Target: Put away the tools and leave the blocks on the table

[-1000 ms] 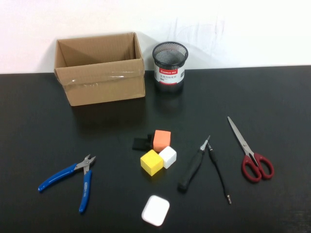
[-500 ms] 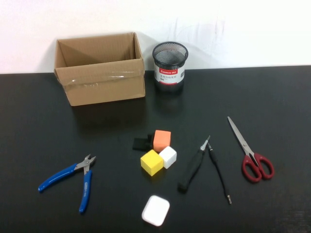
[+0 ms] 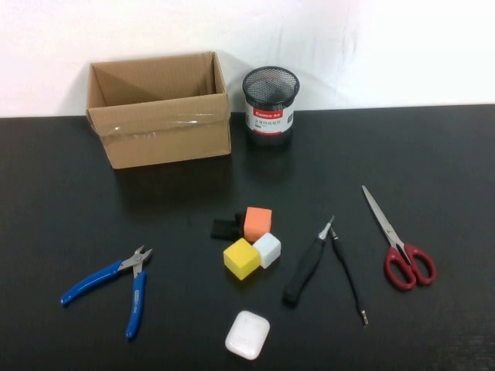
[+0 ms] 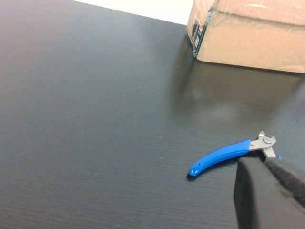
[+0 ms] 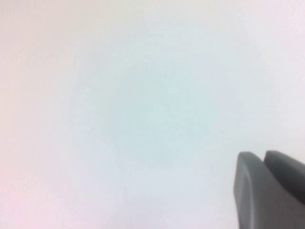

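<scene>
The tabletop carries everything, and nothing is put away yet. The box sits at upper left of the high view, the mesh cup just right of it.

Judged risks: at centre, the orange block, yellow block, white block and black piece huddle together, with the screwdriver and rod near on their right, tips almost touching; a careless grab there could nudge a block or drag both tools. The white case, bottom centre, could be mistaken for a tool. The pliers at lower left and scissors at right lie flat, so a pinch may slip.

Neither arm shows in the high view. The left pincer hangs above the tabletop near the pliers; the right pincer faces only a blank pale surface. Both are pressed together, holding nothing.
</scene>
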Controlling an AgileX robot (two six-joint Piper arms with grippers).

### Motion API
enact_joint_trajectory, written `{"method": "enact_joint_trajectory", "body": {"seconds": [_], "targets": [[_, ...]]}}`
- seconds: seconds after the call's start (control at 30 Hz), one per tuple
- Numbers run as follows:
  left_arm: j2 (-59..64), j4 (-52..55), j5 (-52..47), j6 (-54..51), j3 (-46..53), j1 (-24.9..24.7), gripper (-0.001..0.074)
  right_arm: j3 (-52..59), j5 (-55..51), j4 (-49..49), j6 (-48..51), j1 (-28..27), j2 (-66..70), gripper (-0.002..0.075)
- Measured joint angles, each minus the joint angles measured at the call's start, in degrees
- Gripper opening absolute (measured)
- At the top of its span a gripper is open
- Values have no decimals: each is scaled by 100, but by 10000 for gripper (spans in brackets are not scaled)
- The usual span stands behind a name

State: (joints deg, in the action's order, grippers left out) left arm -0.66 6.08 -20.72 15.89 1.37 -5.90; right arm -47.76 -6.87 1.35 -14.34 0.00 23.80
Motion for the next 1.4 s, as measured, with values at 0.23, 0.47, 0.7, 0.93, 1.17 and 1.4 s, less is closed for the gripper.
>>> {"method": "enact_joint_trajectory", "body": {"seconds": [0.23,0.47,0.7,0.93,1.17,1.4], "targets": [[0,0,0,0,0,0,0,-655,-1680,-420,690,0,2002,-7],[0,0,0,0,0,0,0,-778,-2409,223,1111,34,3588,-7],[0,0,0,0,0,0,0,-1486,-3375,197,1895,752,5405,1],[0,0,0,0,0,0,0,-2311,-3828,120,2497,1480,6995,256],[0,0,0,0,0,0,0,-2523,-3954,130,2557,1556,7942,370],[0,0,0,0,0,0,0,-2565,-3869,341,2638,1556,8546,368]]}}
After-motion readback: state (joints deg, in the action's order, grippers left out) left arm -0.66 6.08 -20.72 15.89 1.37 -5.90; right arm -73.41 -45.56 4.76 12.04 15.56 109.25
